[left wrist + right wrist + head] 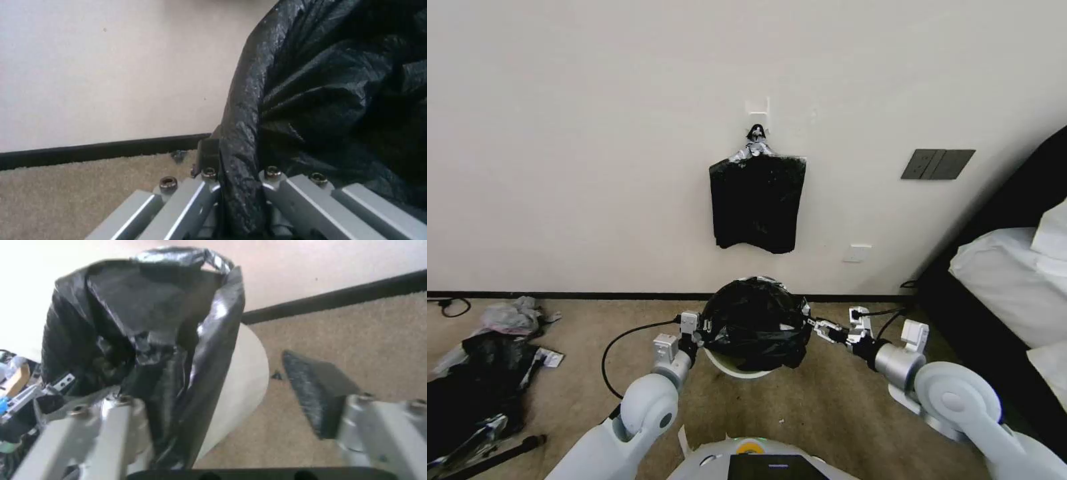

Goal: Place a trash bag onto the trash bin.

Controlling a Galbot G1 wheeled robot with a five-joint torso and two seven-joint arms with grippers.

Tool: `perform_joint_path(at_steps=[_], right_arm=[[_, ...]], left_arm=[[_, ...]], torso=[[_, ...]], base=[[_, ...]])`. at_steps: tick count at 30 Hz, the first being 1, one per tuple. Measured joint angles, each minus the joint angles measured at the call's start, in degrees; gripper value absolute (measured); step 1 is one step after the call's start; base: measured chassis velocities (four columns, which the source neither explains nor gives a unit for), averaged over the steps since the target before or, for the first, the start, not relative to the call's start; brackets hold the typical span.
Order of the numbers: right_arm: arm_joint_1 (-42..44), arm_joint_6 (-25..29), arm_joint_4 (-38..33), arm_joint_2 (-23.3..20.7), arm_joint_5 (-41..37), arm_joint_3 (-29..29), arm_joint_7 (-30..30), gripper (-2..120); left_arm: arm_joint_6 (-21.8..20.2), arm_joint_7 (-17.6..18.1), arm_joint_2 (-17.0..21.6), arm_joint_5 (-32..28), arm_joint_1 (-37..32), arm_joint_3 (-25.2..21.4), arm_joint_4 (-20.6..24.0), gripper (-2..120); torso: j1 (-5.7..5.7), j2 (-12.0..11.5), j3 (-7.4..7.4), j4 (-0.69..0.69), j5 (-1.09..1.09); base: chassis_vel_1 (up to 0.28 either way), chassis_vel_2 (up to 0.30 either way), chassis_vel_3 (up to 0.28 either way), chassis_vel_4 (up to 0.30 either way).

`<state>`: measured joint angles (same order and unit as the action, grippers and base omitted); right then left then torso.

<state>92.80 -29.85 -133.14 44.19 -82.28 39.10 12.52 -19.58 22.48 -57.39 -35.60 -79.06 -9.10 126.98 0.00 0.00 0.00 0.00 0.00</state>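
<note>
- While the trash bag [755, 323] sits draped over the mouth of the trash bin [740, 371], both arms flank it on the carpet [827, 413], close to the wall [594, 167].
- The left gripper [696, 327] is clenched on the bag's film at the bin's left side; in the left wrist view a fold of black plastic runs down between its fingers [209, 173].
- The right gripper [820, 328] is at the bag's right edge with its fingers spread; in the right wrist view one padded finger [316, 396] stands apart from the film, so on that side the bag looks released.
- Risk, as I judge it: the film is thin, and a pull from the left alone could drag the bag off the rim or tip the light bin.
- A second risk: the bag bunches on top, so its hem may not be seated all round; the far rim is hidden.
- Room: open carpet lies in front of the bin; a bed [1007, 280] crowds the right arm, a cable [627, 340] loops beside the left, and a heap of plastic scraps [480, 373] lies well off left.
- A bundle of black bags [757, 203] hangs on the wall above the bin.
</note>
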Motion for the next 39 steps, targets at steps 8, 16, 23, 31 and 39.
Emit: perform_joint_path(at_steps=[8,16,23,31,39], right_arm=[[0.23,0.02,-0.12,0.99,0.37,-1.09,-0.08,24],[-0.13,0.32,-0.05,1.84,0.85,-1.55,-0.1,6],[-0.08,0.39,0.17,2.94,1.82,-2.17,0.15,2],[0.17,-0.08,1.86,3.94,3.0,-3.12,0.51,2],[0.8,-1.1,3.79,6.27,6.96,-7.37,-1.59,4]], left_arm=[[0.04,0.07,0.12,-0.58,0.51,-0.4,-0.26,1],[0.09,0.43,0.0,-1.76,0.64,-0.73,-0.34,1],[0.1,1.89,-0.73,-6.0,0.79,-1.57,-0.32,1],[0.1,2.74,-1.23,-10.41,0.96,-2.75,-0.1,1],[-0.35,4.68,-2.21,-16.67,1.51,-4.03,0.54,1]], torso=[[0.0,0.0,0.0,0.0,0.0],[0.0,0.0,0.0,0.0,0.0],[0.0,0.0,0.0,0.0,0.0],[0.0,0.0,0.0,0.0,0.01],[0.0,0.0,0.0,0.0,0.0]], base=[[0.0,0.0,0.0,0.0],[0.0,0.0,0.0,0.0],[0.0,0.0,0.0,0.0],[0.0,0.0,0.0,0.0],[0.0,0.0,0.0,0.0]])
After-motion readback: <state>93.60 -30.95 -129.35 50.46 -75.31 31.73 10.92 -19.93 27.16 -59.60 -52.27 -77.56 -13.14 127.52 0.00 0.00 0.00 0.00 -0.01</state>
